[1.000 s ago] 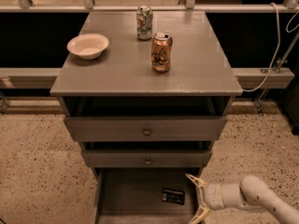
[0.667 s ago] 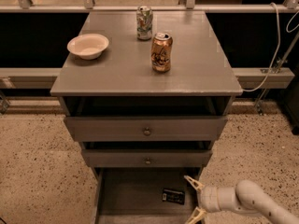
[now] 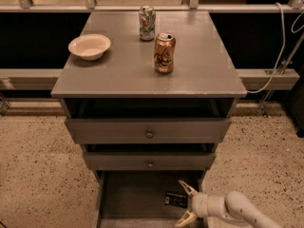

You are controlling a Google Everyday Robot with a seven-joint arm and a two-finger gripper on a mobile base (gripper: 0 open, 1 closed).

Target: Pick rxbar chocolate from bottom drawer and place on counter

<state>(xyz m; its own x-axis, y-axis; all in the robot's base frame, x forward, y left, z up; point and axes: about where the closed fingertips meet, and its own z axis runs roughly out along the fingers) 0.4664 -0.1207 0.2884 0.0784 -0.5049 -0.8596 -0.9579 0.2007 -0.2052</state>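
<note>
The open bottom drawer [image 3: 135, 194] holds the rxbar [image 3: 174, 199], lying flat near its right side. On the counter [image 3: 118, 72] stand a bowl [image 3: 89, 46], a copper can [image 3: 164, 52] and a pale can [image 3: 147, 23]. The gripper [image 3: 179, 203] reaches in from the lower right with its fingers spread wide at the rxbar's right end. Contact is unclear. The arm and the drawer's front are cut off.

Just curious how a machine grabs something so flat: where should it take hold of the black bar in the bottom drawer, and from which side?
Probably across its narrow width at the right end, coming from the right. The rxbar chocolate lies flat on the bottom drawer floor, long side running left-right, and the open gripper sits just right of it, fingers spread either side.
</note>
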